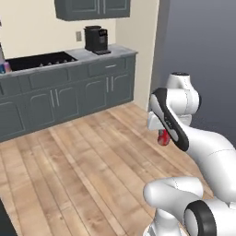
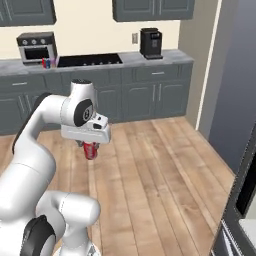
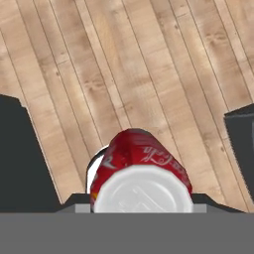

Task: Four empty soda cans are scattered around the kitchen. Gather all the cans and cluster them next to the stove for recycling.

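One red soda can (image 2: 90, 150) hangs in the claw (image 2: 90, 148), clamped between its fingers above the wooden floor (image 2: 150, 170), well short of the stove (image 2: 90, 60). By the toaster oven (image 2: 36, 47), small cans (image 2: 46, 62) stand on the tabletop (image 2: 165, 56) just left of the cooktop; there appear to be two or three, too small to count surely. The white arm is folded at the elbow, hand pointing down. One coffee machine (image 2: 151, 43) stands to the stove's right.
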